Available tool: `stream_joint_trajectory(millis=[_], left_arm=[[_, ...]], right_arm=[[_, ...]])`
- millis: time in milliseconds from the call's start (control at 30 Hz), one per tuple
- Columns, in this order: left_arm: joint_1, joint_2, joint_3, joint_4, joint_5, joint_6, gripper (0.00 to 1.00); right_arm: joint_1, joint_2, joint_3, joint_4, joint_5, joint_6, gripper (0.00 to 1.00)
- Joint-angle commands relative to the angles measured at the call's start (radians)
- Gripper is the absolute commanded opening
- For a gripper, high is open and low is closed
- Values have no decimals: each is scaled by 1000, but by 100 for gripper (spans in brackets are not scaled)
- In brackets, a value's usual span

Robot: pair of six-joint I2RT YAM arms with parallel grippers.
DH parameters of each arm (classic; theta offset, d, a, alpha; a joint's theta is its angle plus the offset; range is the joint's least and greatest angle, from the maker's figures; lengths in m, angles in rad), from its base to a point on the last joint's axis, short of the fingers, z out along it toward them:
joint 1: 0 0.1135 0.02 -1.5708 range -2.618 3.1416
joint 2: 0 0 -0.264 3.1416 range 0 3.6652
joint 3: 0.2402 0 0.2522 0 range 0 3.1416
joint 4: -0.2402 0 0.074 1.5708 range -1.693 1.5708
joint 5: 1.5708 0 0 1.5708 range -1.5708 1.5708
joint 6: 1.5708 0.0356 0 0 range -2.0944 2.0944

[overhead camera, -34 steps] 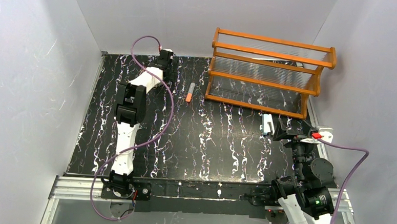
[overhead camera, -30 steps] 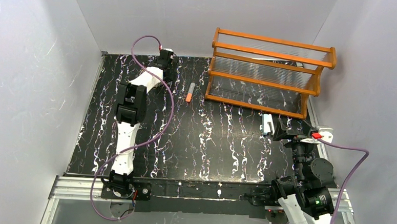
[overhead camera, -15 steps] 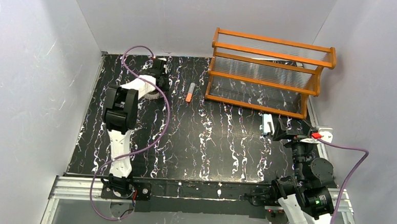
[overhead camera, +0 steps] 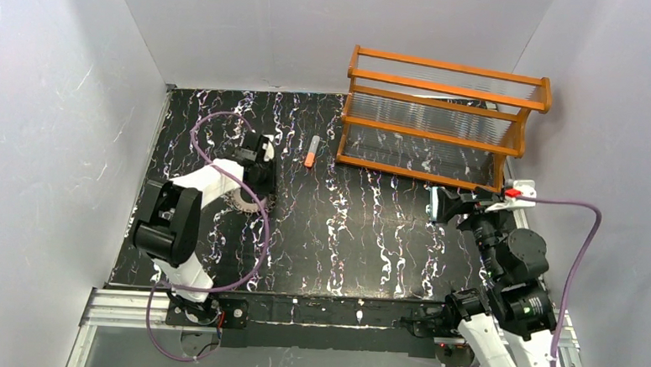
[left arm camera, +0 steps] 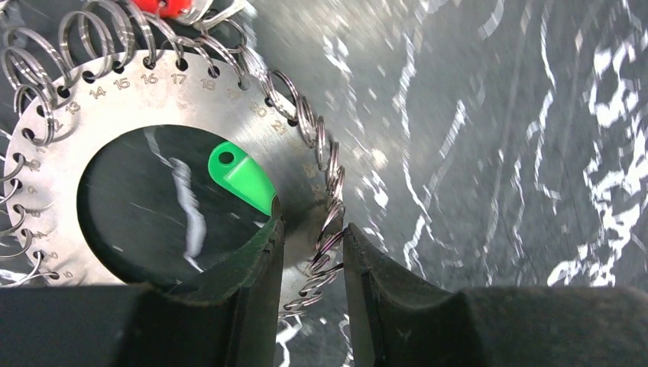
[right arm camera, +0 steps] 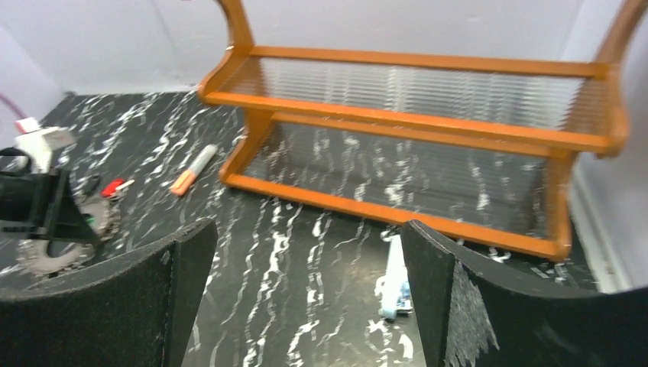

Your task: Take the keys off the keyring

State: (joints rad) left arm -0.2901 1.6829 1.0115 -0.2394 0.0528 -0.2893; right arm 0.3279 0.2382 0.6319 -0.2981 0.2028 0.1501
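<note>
From above, the left claw (overhead camera: 259, 180) has left the far edge of the worktop (overhead camera: 344, 252), where it hung wide open a second ago. It now sits left of centre, about midway between the far and near edges, and the keyring (overhead camera: 239, 201) shows just on its near side. The ring seems to have come along with it, though I cannot tell whether it was lifted or slid. The orange-and-grey tube (overhead camera: 310, 152) and orange rack (overhead camera: 443, 114) have not moved. The right claw (overhead camera: 443, 204) has swung a little toward the pale clip (overhead camera: 433, 204) near the right edge.

The left wrist view shows the grip. The left claw (left arm camera: 312, 237) is clamped across the keyring (left arm camera: 137, 99), one finger inside the hole and one outside the rim of small split rings (left arm camera: 330, 191). The disc lies face up, being round, with no long axis of its own. The green key (left arm camera: 243, 178) lies across the hole, eyelet away from the claw and its other end hidden by the inner finger. Its long axis runs diagonally. The red key (left arm camera: 164, 6) peeks in at the far rim. With the ring pinned, both keys are still on it, so I judge removal has not begun.

In the right wrist view, the right claw (right arm camera: 306, 298) gapes wide and holds nothing. The keyring (right arm camera: 46, 256) is well off toward the left edge.
</note>
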Motion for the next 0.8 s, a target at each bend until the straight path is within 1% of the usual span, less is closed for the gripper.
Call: stream_joint_trajectory(millis=[0,67,200,400,467,633,700,767], left_arm=[[-102,-82,-70,-6,47,-27,19],[-163,-109,-95,0,55,-38,19],[-257,-157,-134,53,71,-47,18],[-443,-186,-137,63,60,-10,18],[-503,-201,-150,87,56,-12,18],[-618,-239,-213,222,65,-40,17],[-654,-244,-210,234,59,-17,17],[-676,-246,-209,233,53,3,20]], right_arm=[[1,101,85,-45,-175,121,99],[2,149,96,-58,-265,131,99],[2,246,92,-79,-368,148,99],[1,361,8,48,-534,282,99],[1,384,-35,101,-560,335,99],[3,421,-134,209,-580,426,99],[2,441,-156,242,-597,445,99],[5,460,-173,267,-606,459,99]])
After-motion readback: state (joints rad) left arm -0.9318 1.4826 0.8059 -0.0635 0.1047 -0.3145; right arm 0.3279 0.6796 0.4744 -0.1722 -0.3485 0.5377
